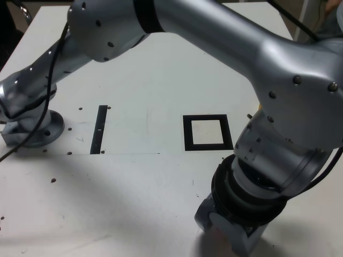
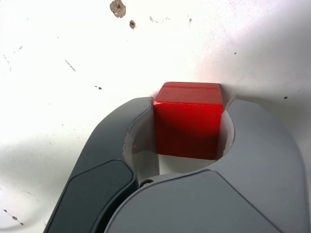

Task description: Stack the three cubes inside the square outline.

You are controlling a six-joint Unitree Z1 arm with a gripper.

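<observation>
A red cube (image 2: 188,121) rests on the white table between the two grey jaws of my gripper (image 2: 189,103). Both jaws press against its opposite sides, so the gripper is shut on it. In the exterior view the gripper (image 1: 230,230) points down at the table near the front edge, toward that view's right, and hides the cube. The square outline (image 1: 187,134), a thick black frame with a white centre, lies on the table just behind the gripper and holds nothing.
A thin black strip (image 1: 99,129) lies on the table toward the exterior view's left. The arm's base (image 1: 32,128) stands at the far left, and the arm arches across the top of that view. Small dark specks dot the table.
</observation>
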